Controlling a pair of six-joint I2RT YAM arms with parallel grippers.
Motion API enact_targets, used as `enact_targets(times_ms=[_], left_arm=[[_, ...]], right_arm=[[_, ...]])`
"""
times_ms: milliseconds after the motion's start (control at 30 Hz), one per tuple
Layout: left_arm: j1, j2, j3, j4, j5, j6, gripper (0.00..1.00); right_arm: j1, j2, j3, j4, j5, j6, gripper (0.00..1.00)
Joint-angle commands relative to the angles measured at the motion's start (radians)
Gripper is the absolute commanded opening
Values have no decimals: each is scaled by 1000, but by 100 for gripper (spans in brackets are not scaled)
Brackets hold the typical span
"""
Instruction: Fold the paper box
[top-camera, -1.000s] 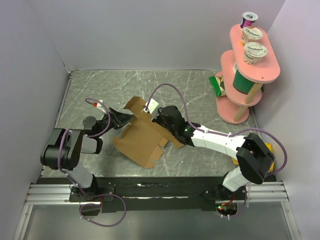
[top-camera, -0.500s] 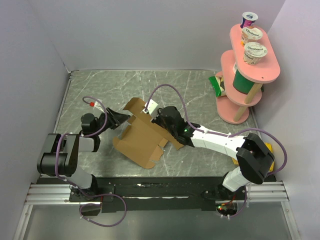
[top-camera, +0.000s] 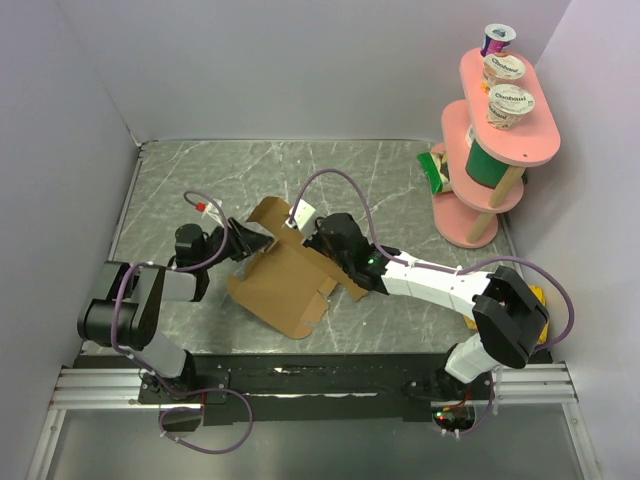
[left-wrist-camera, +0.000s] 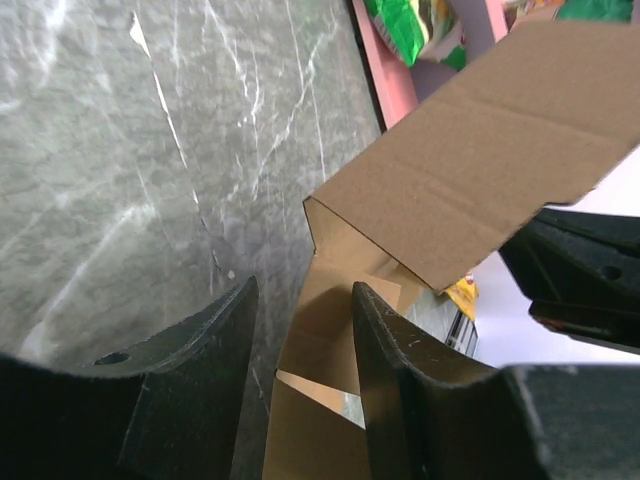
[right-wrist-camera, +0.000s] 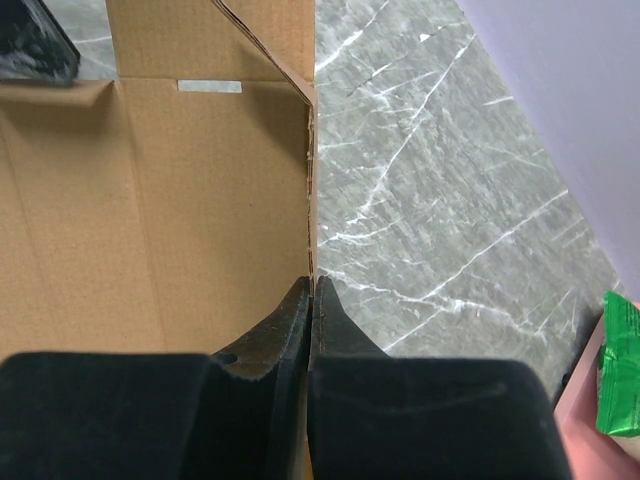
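The paper box (top-camera: 285, 280) is a brown cardboard die-cut sheet, partly folded, lying mid-table with one wall raised at its back. My right gripper (top-camera: 312, 238) is shut on the edge of that raised wall; the right wrist view shows its jaws (right-wrist-camera: 312, 290) pinched on the thin cardboard edge (right-wrist-camera: 150, 200). My left gripper (top-camera: 262, 240) is at the box's back left corner. In the left wrist view it is open (left-wrist-camera: 300, 310), with the box's flaps (left-wrist-camera: 470, 170) just beyond and between the fingertips, not clamped.
A pink three-tier stand (top-camera: 500, 150) with yogurt cups and a green can stands at the back right. A green packet (top-camera: 432, 170) leans at its foot. A yellow object (top-camera: 540, 295) lies by the right arm's base. Walls enclose the grey marble table (top-camera: 200, 180).
My left gripper has partly closed at the box's back left corner. The right arm and the box have hardly moved.
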Motion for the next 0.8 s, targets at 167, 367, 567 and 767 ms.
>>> enact_targets(times_ms=[167,367,567,767], left_arm=[[-47,31,15,65,38,64,45],[-54,64,4,132,75,63,29],[-71,81,-21,208,107,49,23],[-82,55,-25,183,110,90,14]], right_arm=[[11,-8,31,32,17,-1,0],[11,-8,28,35,14,5,0],[11,-3,26,37,8,16,0],[6,3,20,44,-12,22,0]])
